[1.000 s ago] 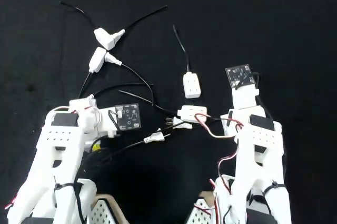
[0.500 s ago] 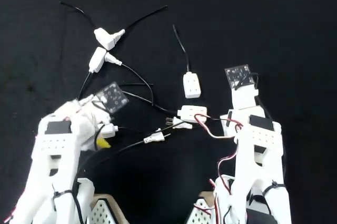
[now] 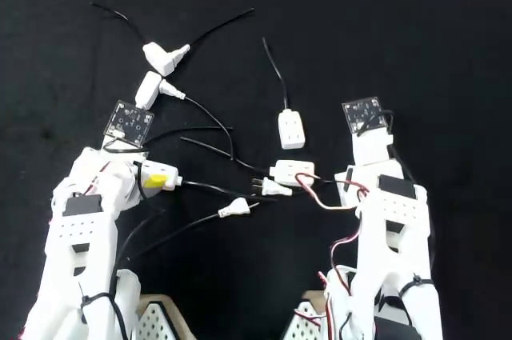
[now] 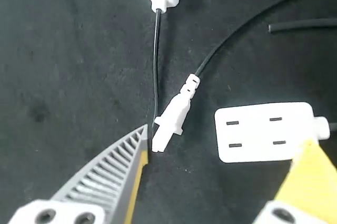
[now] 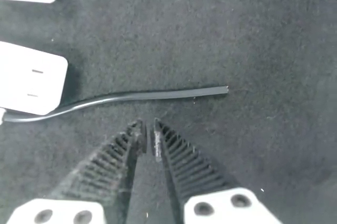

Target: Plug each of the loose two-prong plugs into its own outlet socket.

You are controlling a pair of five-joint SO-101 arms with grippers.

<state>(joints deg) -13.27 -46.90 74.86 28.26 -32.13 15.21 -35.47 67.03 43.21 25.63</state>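
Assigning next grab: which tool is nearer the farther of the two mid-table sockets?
Right. The right tool sits just right of that socket; the left tool is well off to its left, by the white blocks at the table's left side.

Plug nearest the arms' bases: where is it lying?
In the high view the plug lies between the left arm and right arm, just nearer their bases than a second plug beside a white socket block.
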